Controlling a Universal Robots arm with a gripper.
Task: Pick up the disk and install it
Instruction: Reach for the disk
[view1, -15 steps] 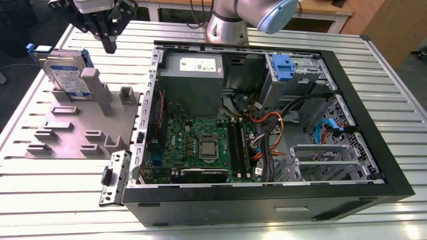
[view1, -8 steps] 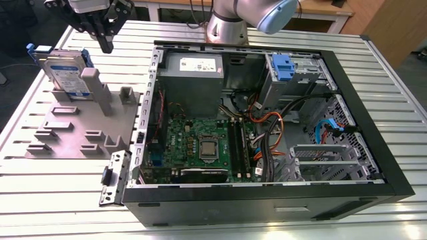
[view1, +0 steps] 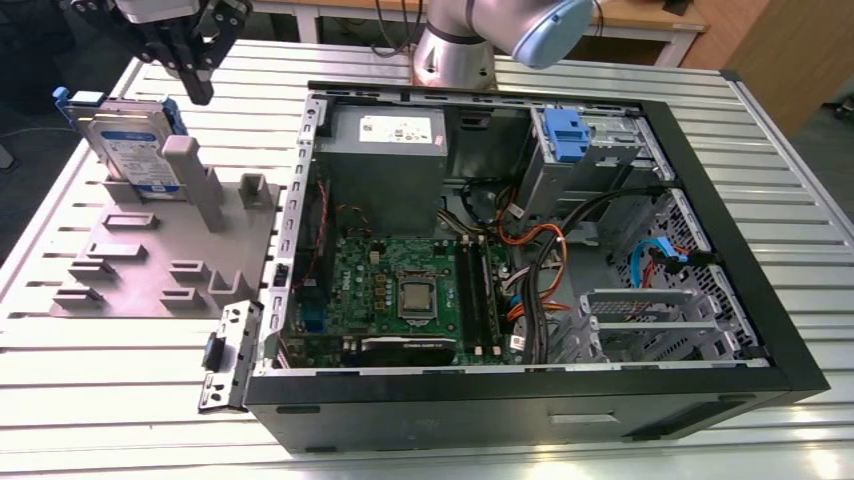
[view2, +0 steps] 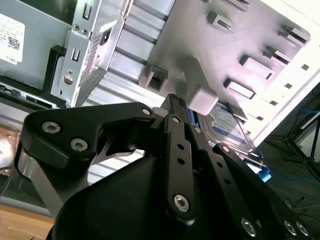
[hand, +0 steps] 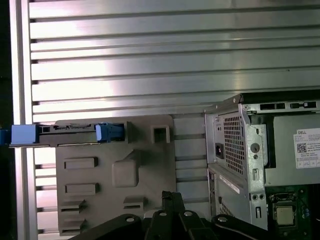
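— Any labels or writing?
— Two. The disk (view1: 134, 140) has a white-and-blue label on its broad face. The power supply (view1: 384, 160), a plain grey metal box inside the computer case (view1: 747, 140), carries one white sticker with fine print and a square code.

— Where is the disk?
— Outside the case, toward the exterior view's left. It stands upright on its edge in a slot of the grey holder (view1: 147, 265). The holder is a matte moulded plate with raised rectangular pockets and upright posts. There is one disk, flat silver-grey metal, framed by a bright blue plastic bracket. In the first wrist view the disk (hand: 67, 131) is seen edge-on, with two blue bracket ends showing.

— And the claw?
— One black gripper (view1: 198, 92) hangs just above the disk's upper corner, apart from it. The first wrist view shows the gripper (hand: 172, 196) with its jaws drawn together and nothing between them.

— What's inside the case?
— One green motherboard (view1: 400, 285) with a square metal processor socket (view1: 404, 297). There are also orange and black cable bundles (view1: 534, 250) and one small blue plastic tab (view1: 567, 135) at the drive bay. Everything rests on a ribbed aluminium table (view1: 107, 420).
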